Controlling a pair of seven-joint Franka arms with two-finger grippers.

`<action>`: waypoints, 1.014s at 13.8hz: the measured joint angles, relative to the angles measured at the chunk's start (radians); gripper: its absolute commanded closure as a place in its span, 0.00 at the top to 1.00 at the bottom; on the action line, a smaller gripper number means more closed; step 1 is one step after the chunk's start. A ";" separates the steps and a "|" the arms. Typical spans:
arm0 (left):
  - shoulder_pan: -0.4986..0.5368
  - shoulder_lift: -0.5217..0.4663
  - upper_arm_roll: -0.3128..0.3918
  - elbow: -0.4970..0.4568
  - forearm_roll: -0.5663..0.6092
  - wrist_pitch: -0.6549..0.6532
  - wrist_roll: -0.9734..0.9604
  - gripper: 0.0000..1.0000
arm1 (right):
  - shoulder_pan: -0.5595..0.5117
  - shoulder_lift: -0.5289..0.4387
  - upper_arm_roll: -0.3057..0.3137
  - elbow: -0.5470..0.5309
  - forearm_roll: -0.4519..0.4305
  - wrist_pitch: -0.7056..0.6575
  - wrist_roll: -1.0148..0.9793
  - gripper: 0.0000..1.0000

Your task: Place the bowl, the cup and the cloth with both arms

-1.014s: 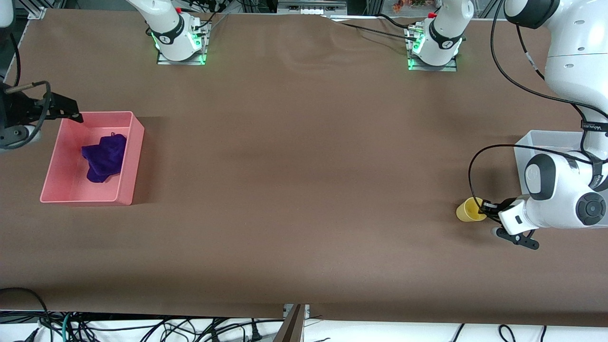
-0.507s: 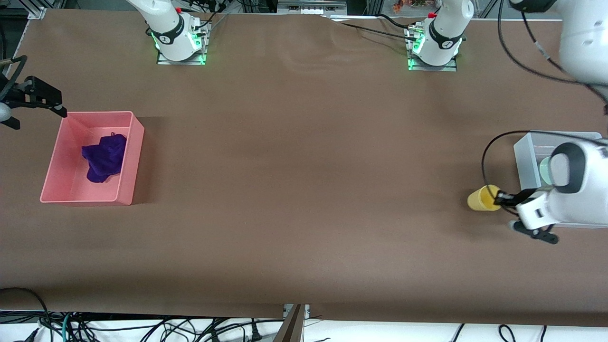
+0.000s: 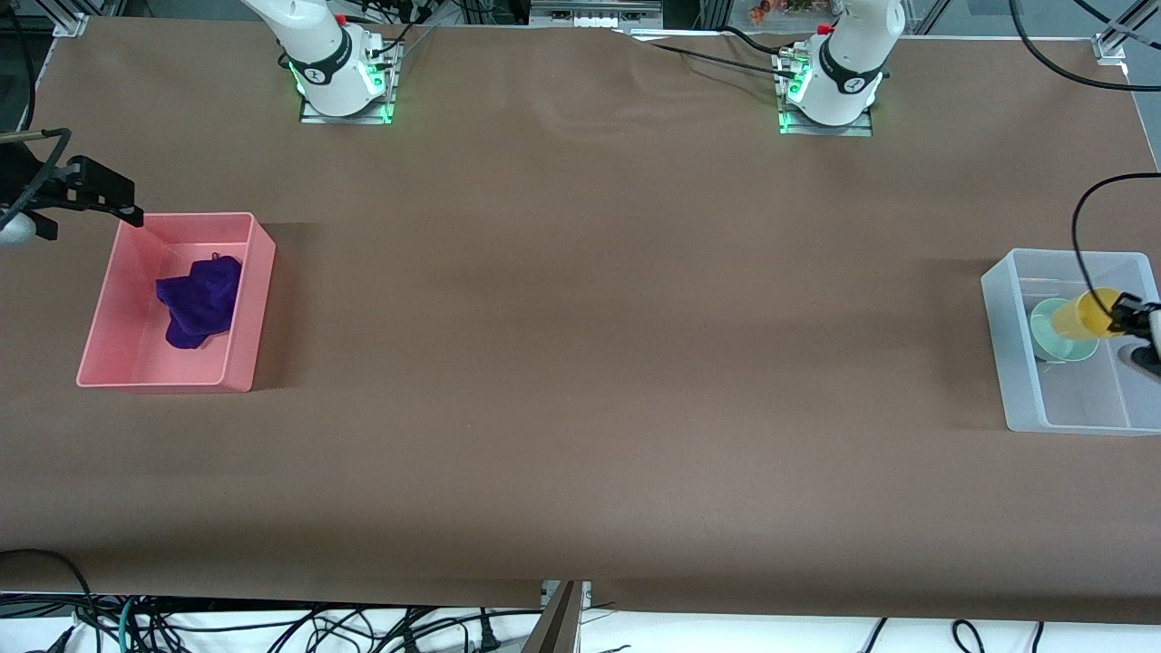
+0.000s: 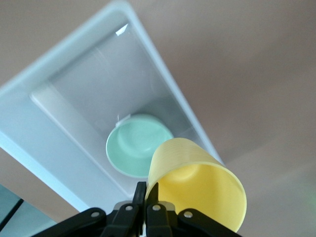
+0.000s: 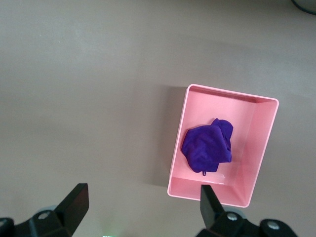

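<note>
While one cloth (image 3: 200,301) lies rumpled in the pink tray (image 3: 243,299) on the brown bench (image 3: 580,345), the left claw (image 4: 146,207), clamped on one tilted cup (image 3: 1086,314), hangs over the clear tray (image 3: 1007,363) holding one bowl (image 3: 1045,328). Over the bench just beside the pink tray's rim, the right claw (image 5: 143,207) waits, spread wide.

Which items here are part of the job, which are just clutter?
Job: cup held by left gripper over clear bin; bowl in that bin; cloth in pink bin; right gripper open, waiting.
Clutter: cables off the table's edge.
</note>
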 measured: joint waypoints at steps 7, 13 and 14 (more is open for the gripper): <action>0.089 0.070 -0.008 -0.101 0.000 0.201 0.074 0.65 | 0.022 0.010 0.006 0.000 -0.003 0.002 0.009 1.00; 0.087 0.036 -0.058 -0.084 -0.002 0.171 0.074 0.99 | 0.022 0.010 0.005 0.000 -0.012 0.002 0.009 1.00; 0.086 0.010 -0.100 -0.077 -0.004 0.133 0.061 1.00 | 0.022 0.010 0.005 0.000 -0.012 0.002 0.009 1.00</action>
